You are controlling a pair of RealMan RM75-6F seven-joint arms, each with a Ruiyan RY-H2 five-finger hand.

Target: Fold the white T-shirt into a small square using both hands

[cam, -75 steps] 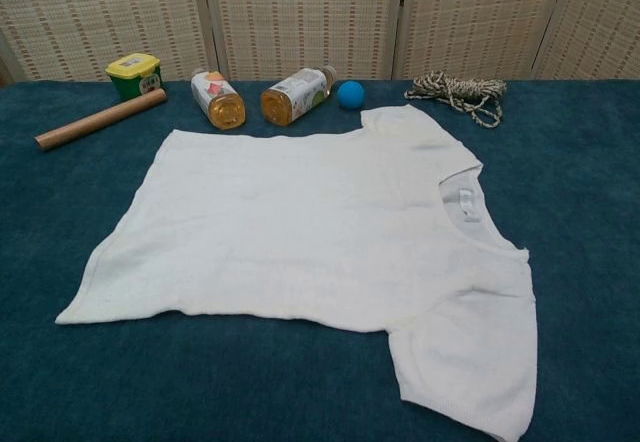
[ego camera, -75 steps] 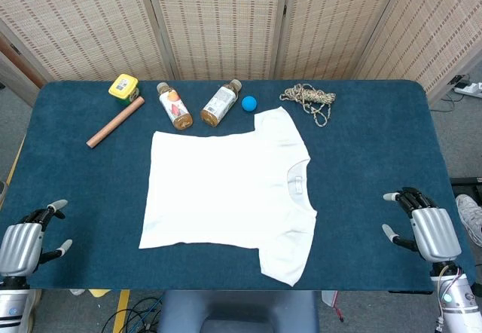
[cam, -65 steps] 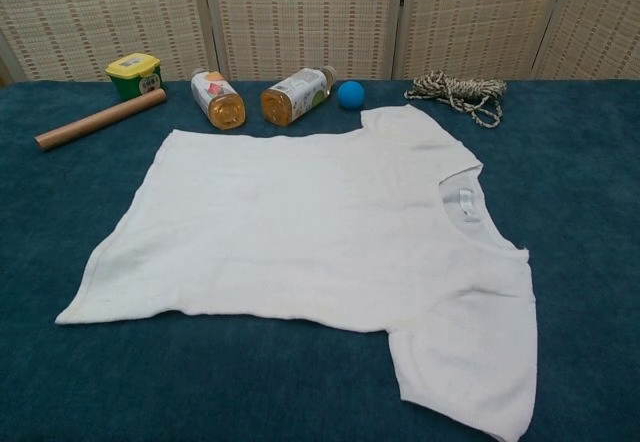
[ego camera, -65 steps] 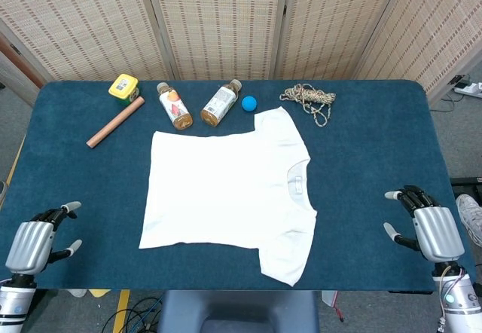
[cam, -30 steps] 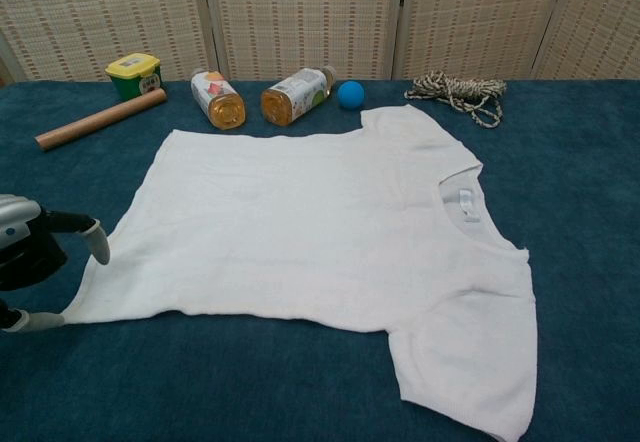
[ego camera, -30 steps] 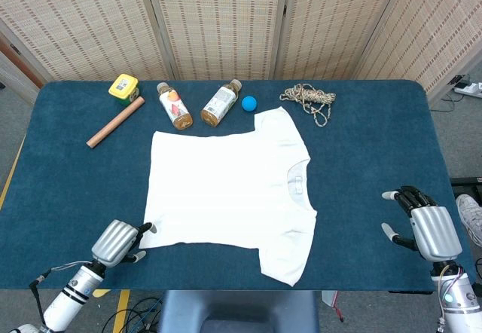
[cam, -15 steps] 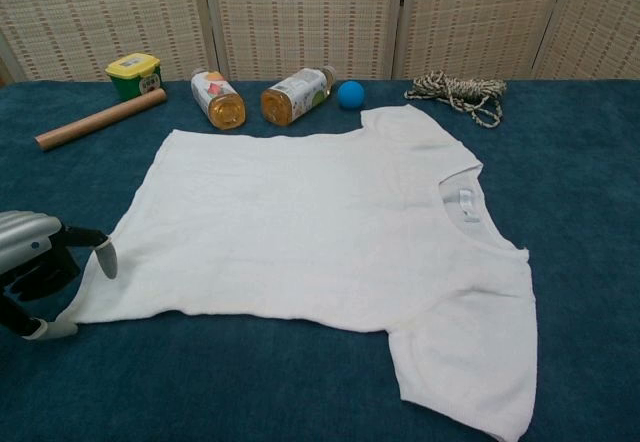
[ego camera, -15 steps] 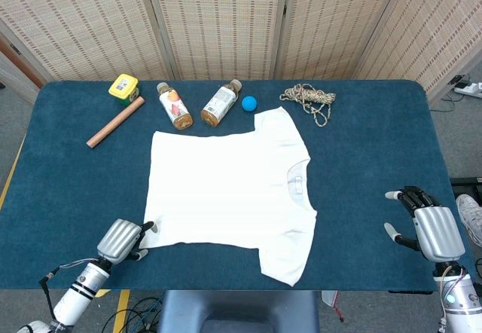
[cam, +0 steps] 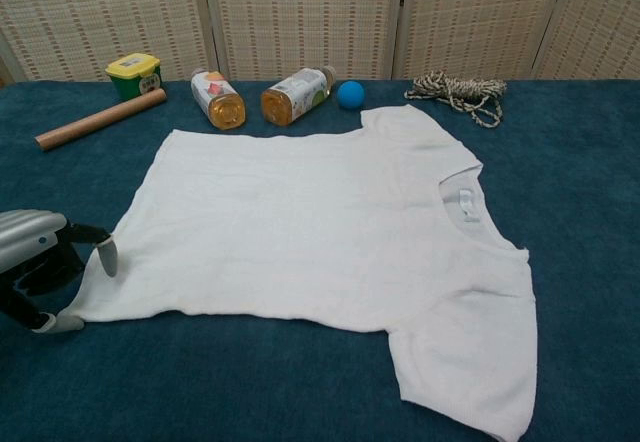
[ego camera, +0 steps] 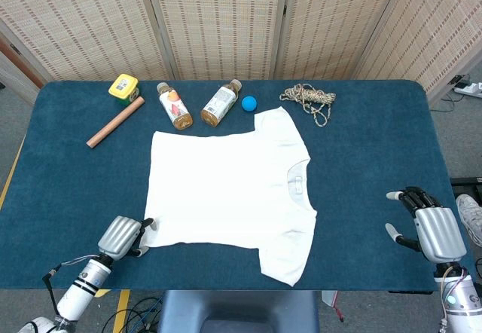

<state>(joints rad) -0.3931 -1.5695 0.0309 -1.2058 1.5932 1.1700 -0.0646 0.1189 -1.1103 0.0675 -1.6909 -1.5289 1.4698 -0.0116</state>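
The white T-shirt [ego camera: 226, 193] lies flat mid-table, its length running left to right with the collar toward the right. The left hand [ego camera: 123, 236], fingers apart and holding nothing, sits right at its near hem corner. The right hand [ego camera: 429, 229], also spread, waits well apart from it.

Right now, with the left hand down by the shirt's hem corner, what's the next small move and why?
Probably close the left hand on the near hem corner of the white T-shirt. Its fingers are apart around that corner and the shirt lies flat and unfolded, so nothing is gripped yet. The right hand hovers open, well clear of the shirt, and should come in afterwards.
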